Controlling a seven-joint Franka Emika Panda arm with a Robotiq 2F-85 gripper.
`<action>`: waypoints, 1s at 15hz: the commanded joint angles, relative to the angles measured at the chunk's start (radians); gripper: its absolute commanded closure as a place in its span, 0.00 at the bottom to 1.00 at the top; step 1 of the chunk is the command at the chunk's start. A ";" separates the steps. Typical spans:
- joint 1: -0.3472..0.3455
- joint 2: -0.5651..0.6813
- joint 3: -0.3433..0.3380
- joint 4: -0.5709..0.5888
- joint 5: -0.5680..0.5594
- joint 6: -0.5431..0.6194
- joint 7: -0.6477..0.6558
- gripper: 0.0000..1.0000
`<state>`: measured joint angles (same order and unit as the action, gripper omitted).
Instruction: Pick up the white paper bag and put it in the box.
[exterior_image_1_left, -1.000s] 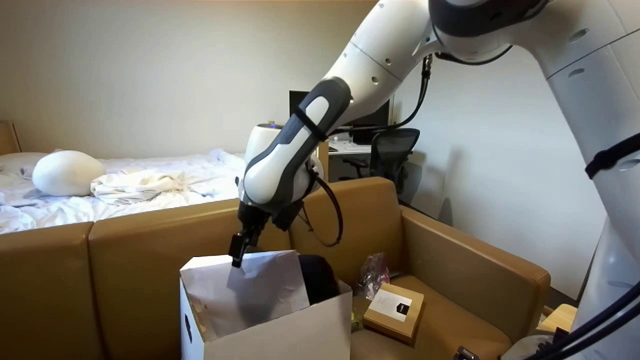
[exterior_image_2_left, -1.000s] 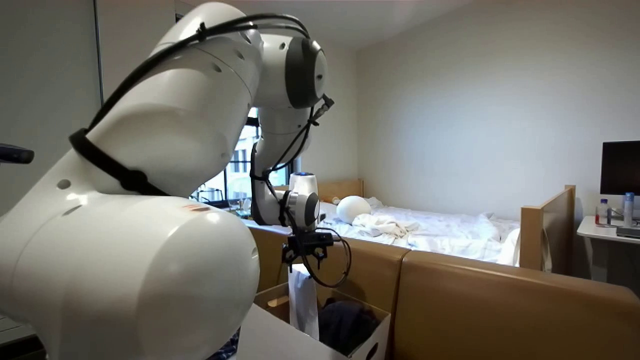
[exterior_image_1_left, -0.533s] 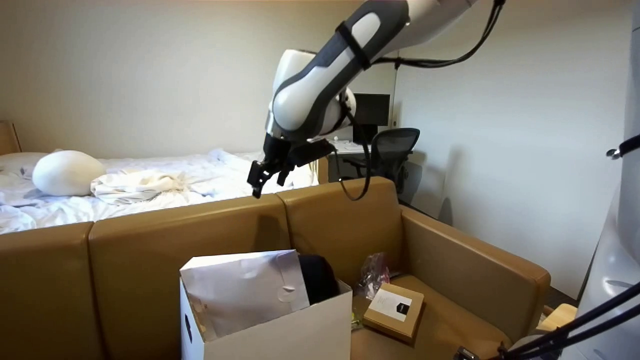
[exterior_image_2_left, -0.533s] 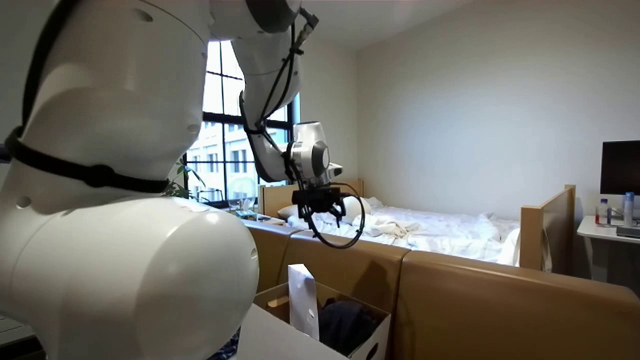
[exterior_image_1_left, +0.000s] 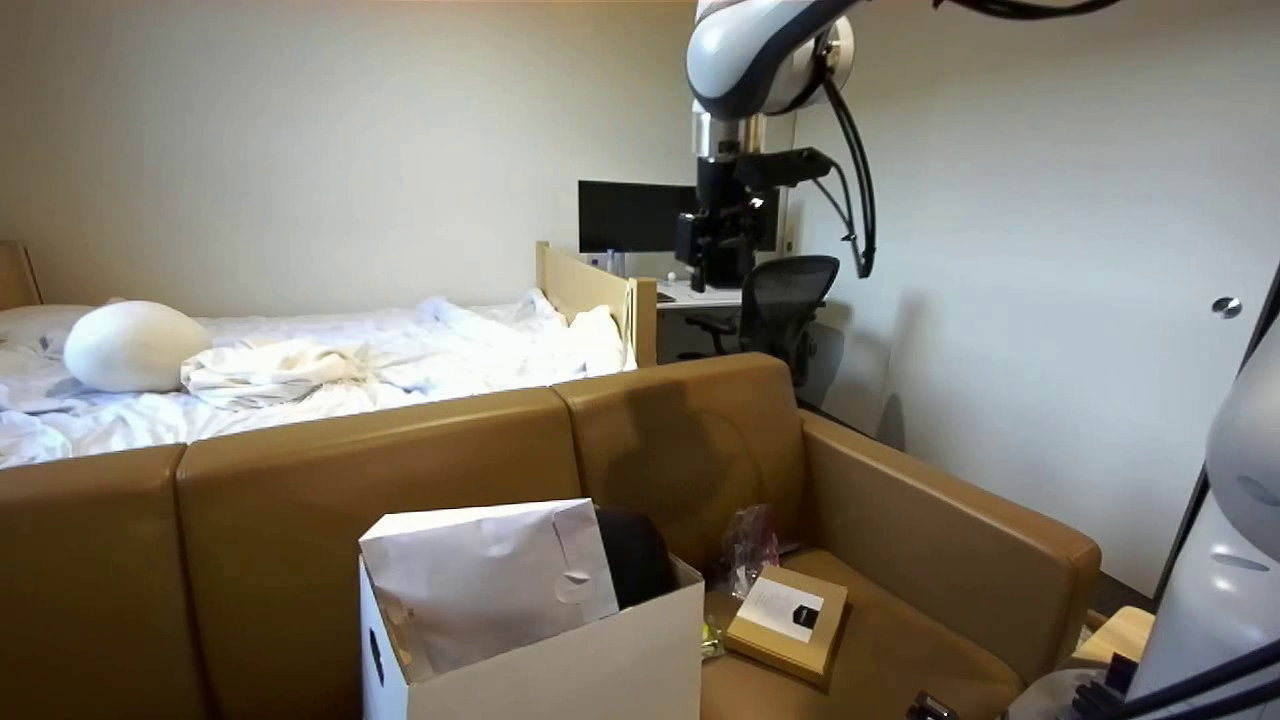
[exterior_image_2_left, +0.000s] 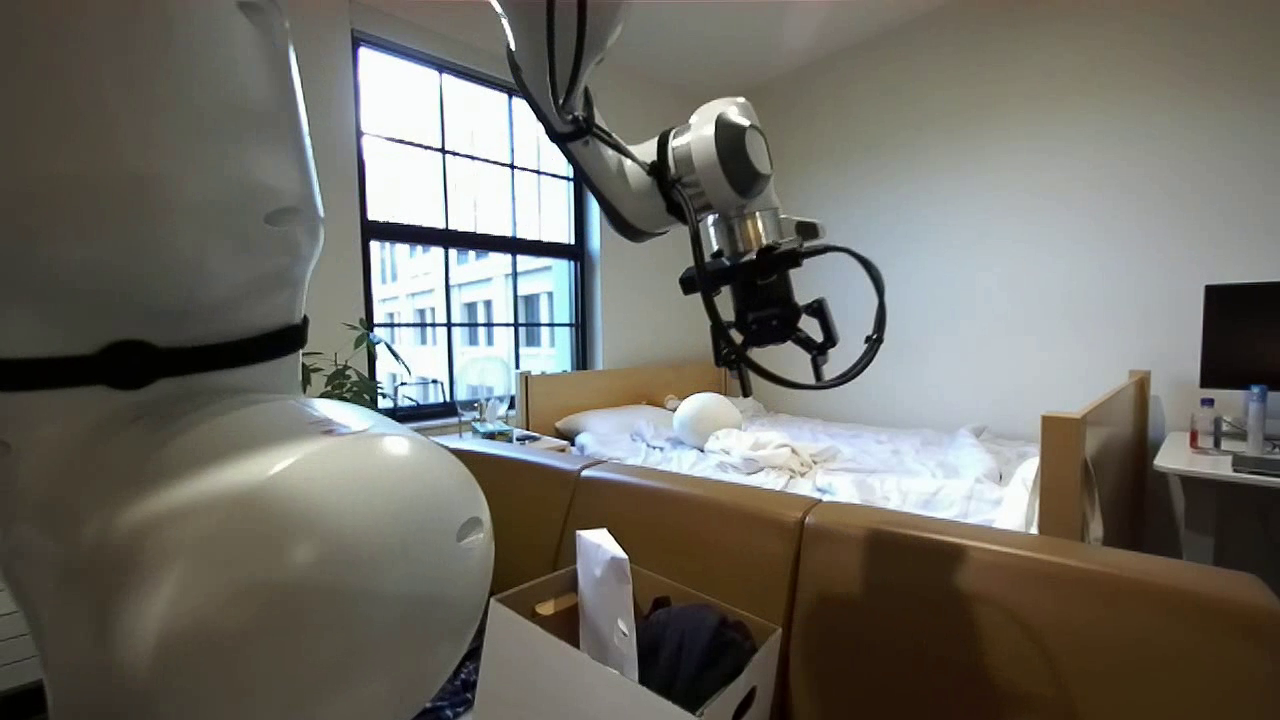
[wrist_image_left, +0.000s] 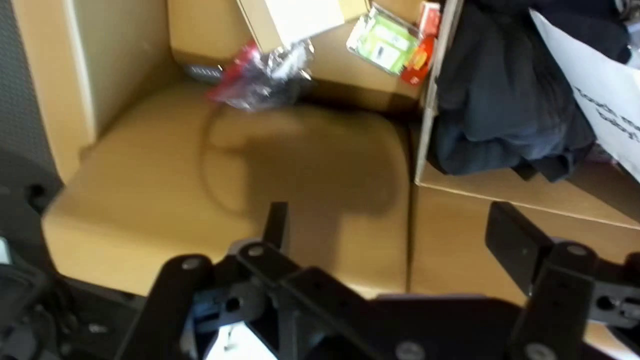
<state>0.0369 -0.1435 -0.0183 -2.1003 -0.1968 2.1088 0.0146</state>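
White paper bag (exterior_image_1_left: 490, 580) sits in the box (exterior_image_1_left: 560, 665), top end poking out, dark cloth (exterior_image_2_left: 692, 650) beside it. Jaws spread, holding nothing, well apart from the bag. I'd call placing done; nothing evident left.

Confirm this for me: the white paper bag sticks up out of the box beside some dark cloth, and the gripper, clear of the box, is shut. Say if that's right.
Not quite: the gripper is open, its jaws wide apart in the wrist view. The rest holds: the white paper bag sticks up out of the box beside dark cloth.
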 joint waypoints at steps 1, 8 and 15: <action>-0.076 -0.004 -0.033 0.060 -0.050 -0.223 0.000 0.00; -0.107 0.051 -0.070 0.126 -0.038 -0.405 -0.045 0.00; -0.105 0.066 -0.068 0.106 -0.035 -0.372 -0.015 0.00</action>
<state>-0.0620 -0.0782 -0.0927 -1.9962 -0.2327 1.7380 -0.0003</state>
